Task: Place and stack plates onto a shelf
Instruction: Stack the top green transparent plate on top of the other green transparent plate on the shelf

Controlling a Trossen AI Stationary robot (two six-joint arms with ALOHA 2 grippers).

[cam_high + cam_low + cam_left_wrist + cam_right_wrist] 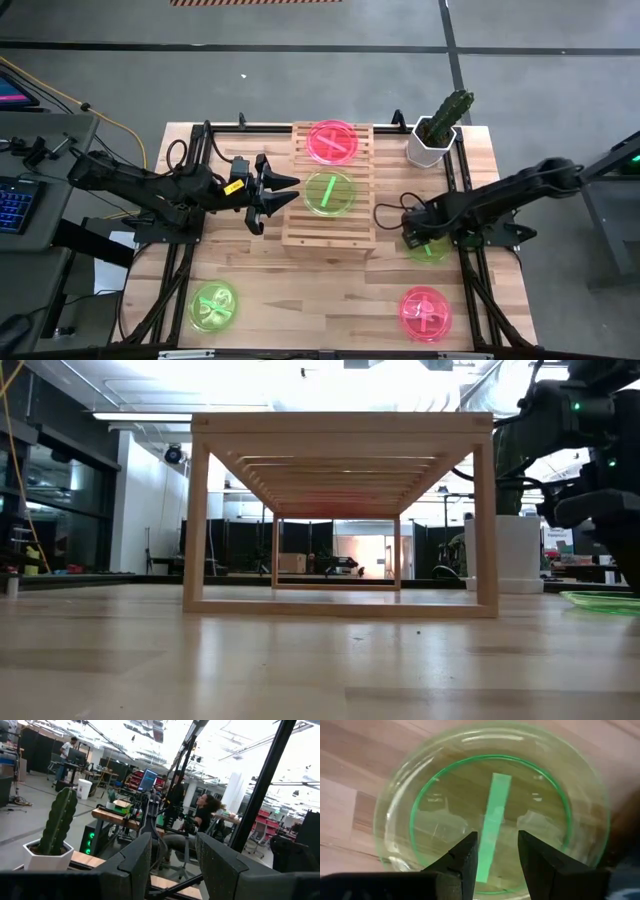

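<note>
The light-wood shelf (330, 225) stands mid-table with a pink plate (333, 141) on the far part of its slatted top and a green plate (328, 192) just nearer. To its right a second green plate (490, 805) lies flat on the table. My right gripper (497, 852) points down over it, open, with the plate's centre bar showing between the fingers. My left gripper (290, 192) hangs open beside the shelf's left side, raised, with nothing between its fingers (142, 857). Another green plate (212, 305) and another pink plate (425, 312) lie near the front edge.
A white pot with a cactus (437, 135) stands at the table's far right corner, behind the right arm. In the low view the shelf (340, 510) fills the middle and the green plate's rim (605, 600) shows at the right. A person sits in the room beyond.
</note>
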